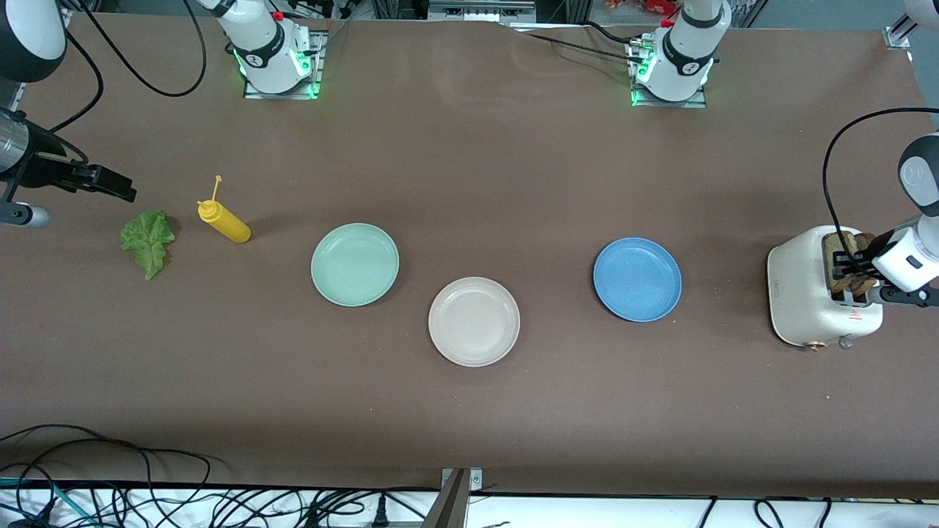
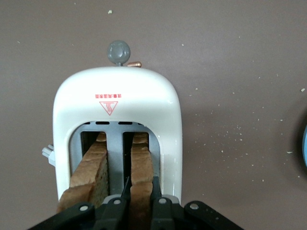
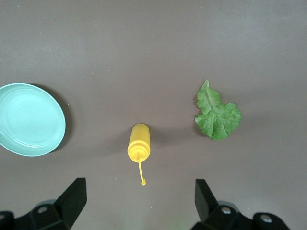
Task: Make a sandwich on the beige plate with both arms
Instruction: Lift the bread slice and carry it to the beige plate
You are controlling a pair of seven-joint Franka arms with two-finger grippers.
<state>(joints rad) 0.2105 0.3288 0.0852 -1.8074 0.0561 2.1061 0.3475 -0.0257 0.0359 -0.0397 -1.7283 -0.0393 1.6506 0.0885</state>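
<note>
Front view, table (image 1: 469, 147): brown cloth; a wide bare stretch between the arm bases and the row of plates, and another bare band between the plates and the edge nearest the camera.
Toaster (image 1: 807, 293): cream, at the left arm's end of the table, well apart from the blue plate. Two slots, one bread slice upright in each; both slices stand above the slot rims.
Left gripper (image 2: 140, 194): down at the toaster top, fingers pinched narrow on the bread slice (image 2: 142, 167) in one slot. The second bread slice (image 2: 91, 170) stands in the neighbouring slot, untouched.
Right gripper (image 3: 139, 201): waiting in the air at the right arm's end, jaws spread wide, holding nothing, over bare cloth near the bottle and lettuce.
Beige plate (image 1: 474, 320): empty, mid-table, nearest the camera of the three plates; open cloth all around its rim.
Mint-green plate (image 1: 355, 264): empty, toward the right arm's end, close to the beige plate but apart from it.
Blue plate (image 1: 637, 279): empty, toward the left arm's end.
Lettuce leaf (image 1: 149, 240): flat on the cloth, near the right arm's end.
Yellow squeeze bottle (image 1: 224, 220): standing upright between lettuce and mint-green plate, touching neither.
</note>
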